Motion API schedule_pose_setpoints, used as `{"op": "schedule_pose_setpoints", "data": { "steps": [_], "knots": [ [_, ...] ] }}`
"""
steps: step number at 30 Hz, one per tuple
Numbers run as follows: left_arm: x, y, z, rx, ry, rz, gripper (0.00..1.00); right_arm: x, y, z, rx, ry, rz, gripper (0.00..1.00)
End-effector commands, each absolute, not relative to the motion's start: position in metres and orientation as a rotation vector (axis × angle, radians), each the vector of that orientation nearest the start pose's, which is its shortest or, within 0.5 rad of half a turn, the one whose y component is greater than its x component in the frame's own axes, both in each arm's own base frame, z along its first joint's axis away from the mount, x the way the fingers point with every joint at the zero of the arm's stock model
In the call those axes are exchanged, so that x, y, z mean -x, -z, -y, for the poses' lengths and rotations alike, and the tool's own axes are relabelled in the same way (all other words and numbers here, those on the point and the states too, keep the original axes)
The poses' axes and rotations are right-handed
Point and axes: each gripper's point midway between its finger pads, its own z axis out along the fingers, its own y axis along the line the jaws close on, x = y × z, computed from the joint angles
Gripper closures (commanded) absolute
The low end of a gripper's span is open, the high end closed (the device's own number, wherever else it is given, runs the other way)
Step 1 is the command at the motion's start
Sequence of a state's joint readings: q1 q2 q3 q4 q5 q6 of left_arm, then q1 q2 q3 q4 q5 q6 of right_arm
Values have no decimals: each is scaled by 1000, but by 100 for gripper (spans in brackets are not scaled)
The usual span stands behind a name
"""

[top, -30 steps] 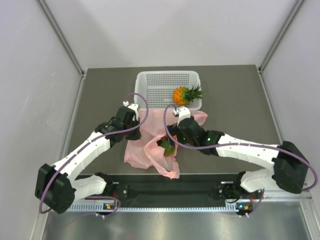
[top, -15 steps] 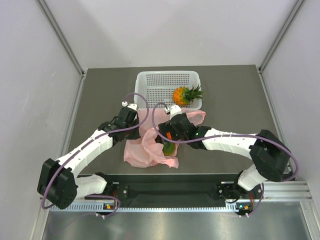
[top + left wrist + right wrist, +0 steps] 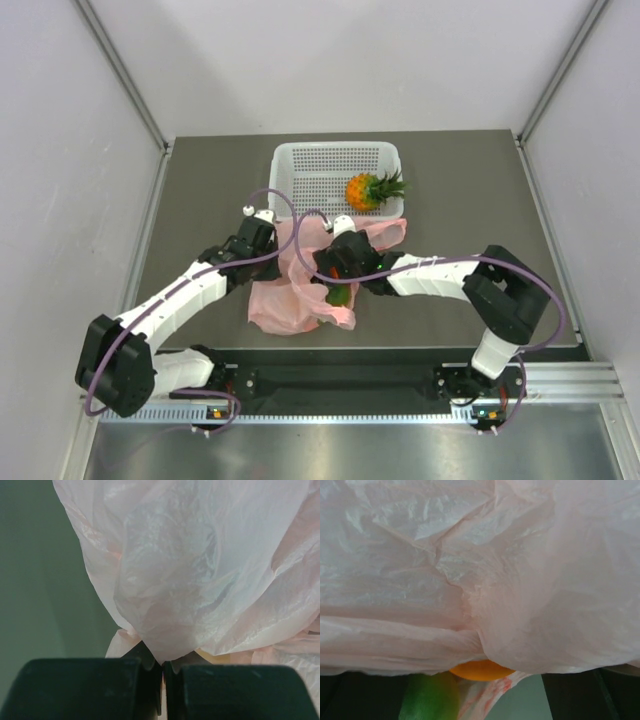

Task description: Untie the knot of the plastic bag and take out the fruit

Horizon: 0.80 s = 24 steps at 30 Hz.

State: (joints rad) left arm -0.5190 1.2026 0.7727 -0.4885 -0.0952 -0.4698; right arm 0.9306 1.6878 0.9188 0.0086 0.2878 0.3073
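Observation:
The pink plastic bag point(image 3: 285, 300) lies crumpled on the table in front of the white basket point(image 3: 300, 165). My left gripper point(image 3: 265, 238) is at its far left edge, shut on a fold of the bag point(image 3: 162, 662). My right gripper point(image 3: 328, 262) is pushed into the bag from the right, jaws wide apart, with plastic point(image 3: 480, 570) draped over it. An orange fruit point(image 3: 482, 670) and a green fruit point(image 3: 427, 697) show under the plastic between the jaws. The green fruit point(image 3: 340, 296) also peeks out in the top view. The pineapple point(image 3: 368, 190) lies in the basket. The knot is not visible.
The basket stands at the back centre of the table, with the pineapple in its front right corner. Grey walls close in the table on both sides. Purple cables loop above both wrists.
My right gripper has moved left and farther into the bag. My left gripper has stayed shut on the bag's edge.

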Motion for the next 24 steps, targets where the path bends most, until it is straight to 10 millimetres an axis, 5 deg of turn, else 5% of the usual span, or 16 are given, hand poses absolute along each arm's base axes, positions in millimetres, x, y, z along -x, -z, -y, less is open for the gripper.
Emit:
{"op": "schedule_pose_setpoints", "data": {
  "steps": [1, 6, 10, 16, 24],
  "knots": [
    [-265, -96, 154, -3, 333, -2451, 100, -306, -67, -327, 497, -344, -2161, 5],
    [-264, -95, 155, -7, 341, -2450, 100, -311, -62, -322, 463, -376, -2170, 22],
    [-264, -96, 151, -4, 324, -2447, 100, -302, -87, -317, 480, -434, -2136, 46],
    [-266, -103, 147, 23, 316, -2428, 100, -254, -112, -300, 590, -611, -2186, 79],
    [-268, -104, 149, 30, 334, -2425, 100, -187, -158, -264, 767, -821, -2210, 90]
  ]
}}
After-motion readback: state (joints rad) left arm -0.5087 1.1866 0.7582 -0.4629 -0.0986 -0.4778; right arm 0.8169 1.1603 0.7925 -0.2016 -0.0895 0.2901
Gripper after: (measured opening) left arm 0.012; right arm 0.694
